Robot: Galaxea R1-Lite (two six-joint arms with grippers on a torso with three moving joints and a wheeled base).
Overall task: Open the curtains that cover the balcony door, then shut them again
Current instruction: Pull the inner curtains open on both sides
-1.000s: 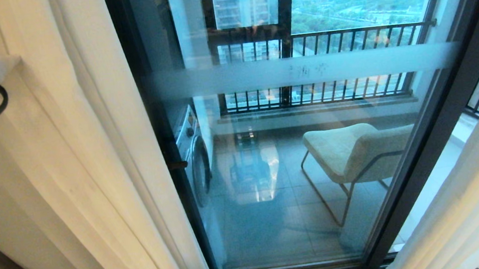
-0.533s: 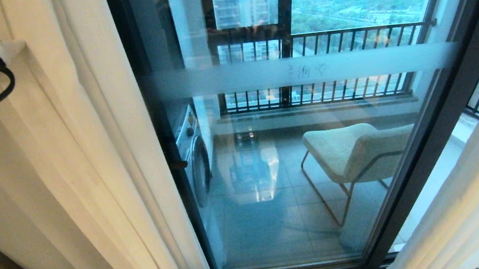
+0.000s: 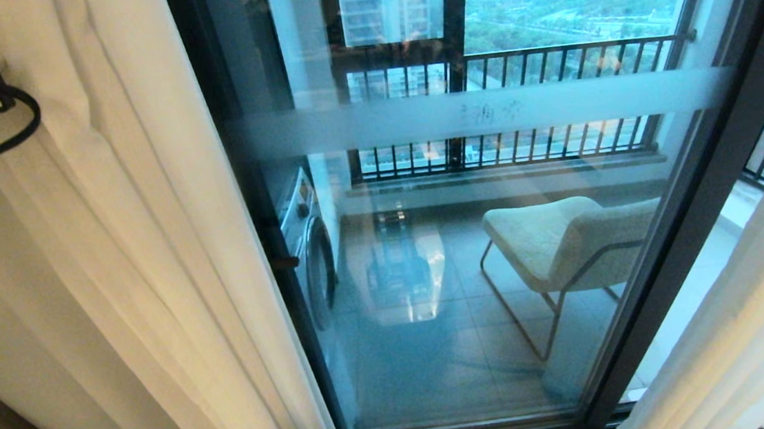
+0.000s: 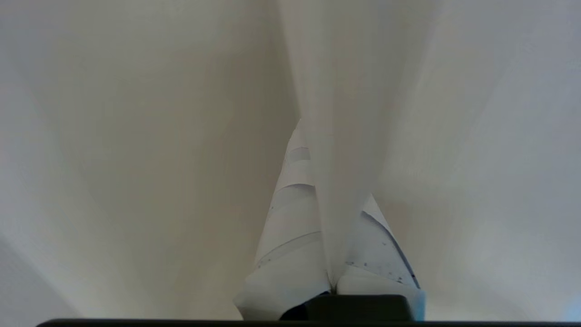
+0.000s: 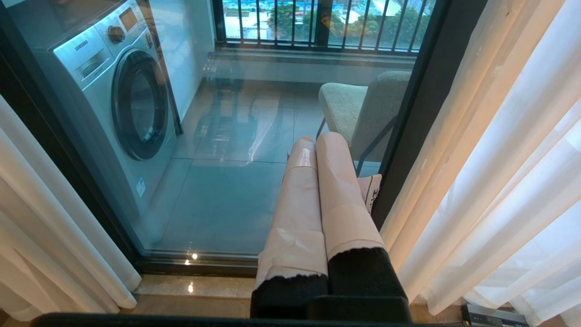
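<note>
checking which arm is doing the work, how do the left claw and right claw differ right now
The left claw is shut on a fold of the left curtain; the right claw is shut on nothing, its fingers pressed together. The left claw is buried in fabric, while the right claw points at the balcony door, clear of the right curtain. Both are closed, with taped fingers.

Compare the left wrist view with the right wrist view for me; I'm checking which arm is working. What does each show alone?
Only the left wrist view shows the left tool shut on a pleat of the left curtain. Only the right wrist view shows the right tool shut and empty, the balcony door, a washing machine and a chair. Both show cream curtain fabric.
</note>
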